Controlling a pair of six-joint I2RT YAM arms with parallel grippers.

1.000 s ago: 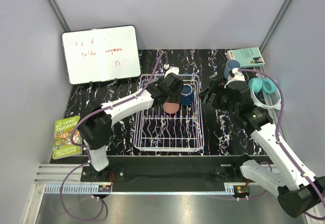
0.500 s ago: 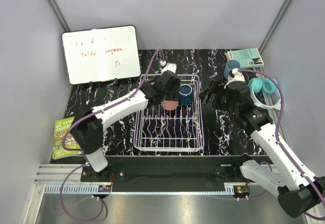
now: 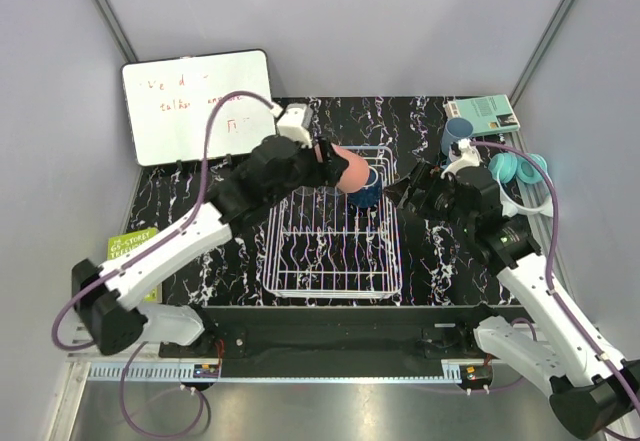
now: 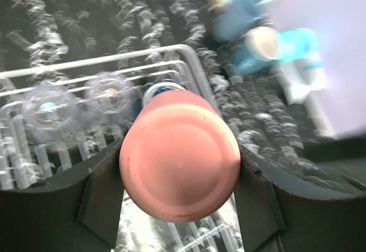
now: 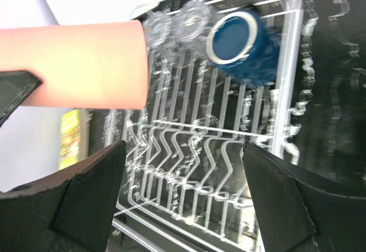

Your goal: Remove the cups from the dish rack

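**Left fingers [image 3: 328,164] clamp the pink tumbler [image 3: 352,171] over the dish rack [image 3: 335,261]; right fingers [image 3: 400,187] spread wide, empty**

Seen from the top camera, the left arm runs in a long diagonal from the lower left of the frame up to the right. Its wrist ends at the rack's far left corner, below the whiteboard [image 3: 198,106]. Its fingers are partly closed and press on both sides of the tumbler near its closed base. In the left wrist view that round base faces the camera, with a dark finger tight against each side. The tumbler is tipped close to level and points toward the right of the top view. Its far end hangs over the dark navy mug [image 3: 368,194].

The right arm rises from the lower right of the top view and leans up and left. Its wrist is turned toward the rack, and the fingers sit just outside the rack's right side, near the navy mug. They stand far apart with nothing between them. The right wrist view shows rack bars beyond the gap.

The navy mug stands upside down in the rack's far right corner, its base toward the right wrist camera. Two clear glasses [image 5: 154,26] sit at the rack's far end, just beside it. A light blue mug [image 3: 457,133] stands on the bench [image 3: 170,196] at the upper right, well clear of the rack and near the teal headphones [image 3: 515,169].
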